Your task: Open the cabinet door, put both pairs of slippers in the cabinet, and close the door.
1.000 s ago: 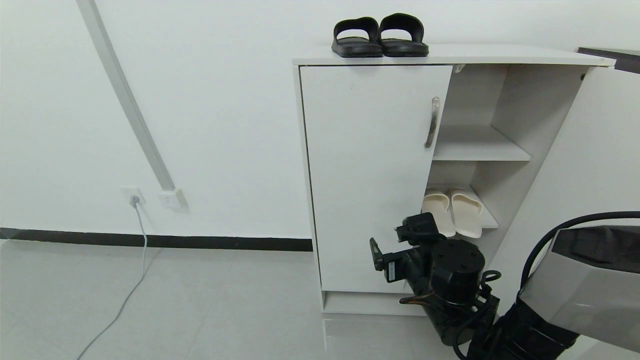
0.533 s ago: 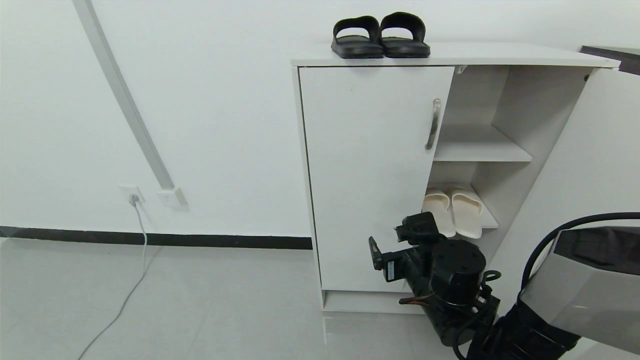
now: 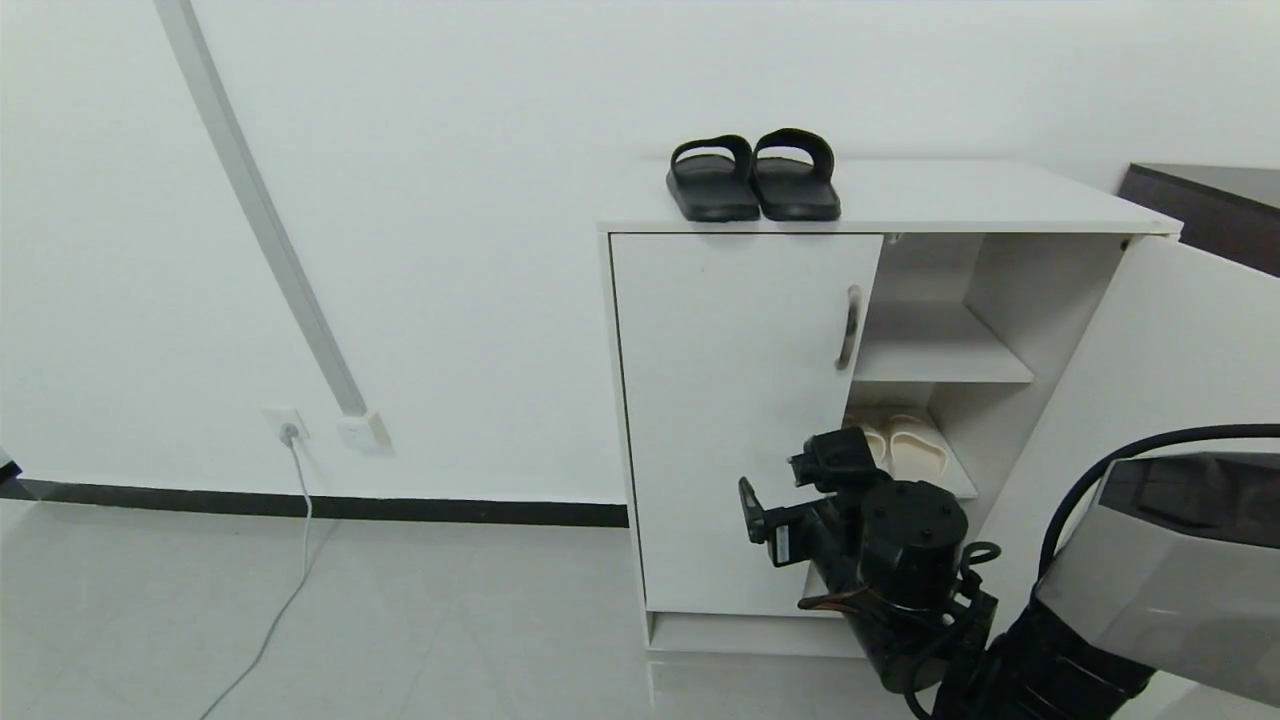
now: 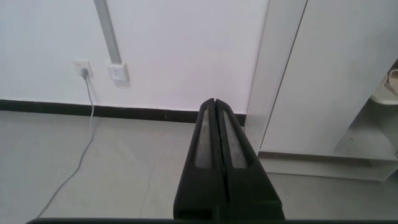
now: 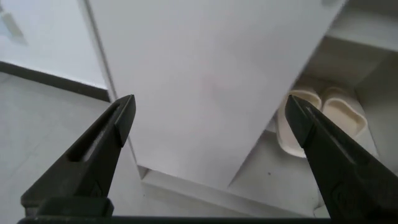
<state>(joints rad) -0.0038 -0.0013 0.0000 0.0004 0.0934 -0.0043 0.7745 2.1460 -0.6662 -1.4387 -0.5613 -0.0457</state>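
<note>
Slippers of the beige pair (image 5: pixel 323 118) lie just beyond the right gripper (image 5: pixel 210 107). Its fingers are spread wide and grasp nothing. It hangs low before the cabinet (image 3: pixel 980 195), facing the closed left door (image 3: pixel 730 420) near its free edge. The left gripper (image 4: pixel 214 111) has its fingers pressed together on nothing and looks out over the floor beside the cabinet. The beige pair sits side by side on the lower shelf (image 3: pixel 958 482), seemingly fully inside, though the arm hides its near end in the head view. The right door (image 3: pixel 1150 350) stands swung open. The black pair (image 3: pixel 755 178) rests on the cabinet top, well above the right gripper. By this layout one pair is stowed and the step in hand is fetching the second. The next move calls for raising the spread gripper to the top and closing on the black pair. It must then carry the pair around the left door's edge into the open side, probably onto the upper shelf (image 3: pixel 930 350), before the right door is pushed shut.
</note>
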